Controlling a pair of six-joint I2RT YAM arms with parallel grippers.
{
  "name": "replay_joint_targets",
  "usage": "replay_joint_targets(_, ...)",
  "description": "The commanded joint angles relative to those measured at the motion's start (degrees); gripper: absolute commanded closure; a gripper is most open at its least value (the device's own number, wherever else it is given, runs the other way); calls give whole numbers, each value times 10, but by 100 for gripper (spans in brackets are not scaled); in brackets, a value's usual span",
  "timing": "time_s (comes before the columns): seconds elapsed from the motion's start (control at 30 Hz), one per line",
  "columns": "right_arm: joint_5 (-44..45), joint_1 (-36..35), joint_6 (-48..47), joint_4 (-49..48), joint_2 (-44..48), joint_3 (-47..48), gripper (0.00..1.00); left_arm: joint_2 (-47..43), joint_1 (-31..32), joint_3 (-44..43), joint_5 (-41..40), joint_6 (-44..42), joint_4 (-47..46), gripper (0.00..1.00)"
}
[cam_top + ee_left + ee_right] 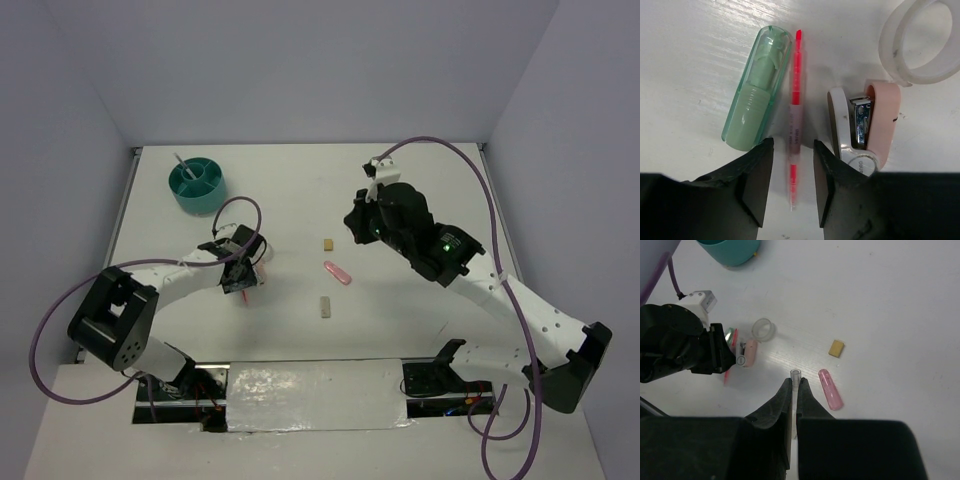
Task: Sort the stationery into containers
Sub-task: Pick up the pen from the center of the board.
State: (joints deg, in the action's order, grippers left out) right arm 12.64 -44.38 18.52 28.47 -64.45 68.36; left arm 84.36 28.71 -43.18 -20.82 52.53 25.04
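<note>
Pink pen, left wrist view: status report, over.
Left gripper open astride pink pen, not gripping. Right gripper shut on thin pale stick. Green piece and pink stapler flank pen closely.

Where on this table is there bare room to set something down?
Free: the far table between the cup and the right arm, and the near strip past the nearer tan block. Crowded: at the left gripper, where green case, pink pen, stapler and ring lie close together. Right gripper holds a pale tube.

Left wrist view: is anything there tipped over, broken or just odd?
Only the small pink stapler: it lies tipped on its side beside the pink pen, with its metal inside showing. Nothing looks broken or spilled.
</note>
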Motion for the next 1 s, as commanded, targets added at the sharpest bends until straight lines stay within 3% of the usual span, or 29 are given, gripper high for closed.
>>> replay_joint_targets(0.0,-7,-4,-9,-32,23,-12,100,18,3,-1,1,-5,-3,52)
replay_joint_targets(0.13,-13,-4,-11,-36,27,-16,100,31,3,-9,-2,-6,2,60)
replay_joint_targets(0.23,-24,-4,-11,-37,33,-18,100,34,3,-9,3,-7,2,74)
replay_joint_targets(0.27,-30,-4,-11,-38,37,-20,100,32,3,-5,4,-5,2,88)
replay_joint_targets(0.37,-54,-4,-10,-41,48,-25,100,11,3,12,11,-2,-1,100)
replay_joint_targets(0.6,-168,-3,-8,-91,56,-50,100,-113,3,49,37,-8,4,100)
replay_joint_targets(0.77,-132,0,50,-188,56,-101,100,-246,8,32,67,-38,15,100)
replay_joint_targets(0.83,-127,-1,77,-293,69,-161,100,-313,9,27,83,-59,7,100)
replay_joint_targets(0.87,-117,-2,111,-380,85,-183,100,-335,11,32,123,-71,-27,100)
replay_joint_targets(0.93,-83,-4,149,-450,101,-240,100,-401,13,56,189,-107,-83,100)
replay_joint_targets(0.97,-69,-6,177,-517,115,-256,100,-421,13,70,259,-117,-154,100)
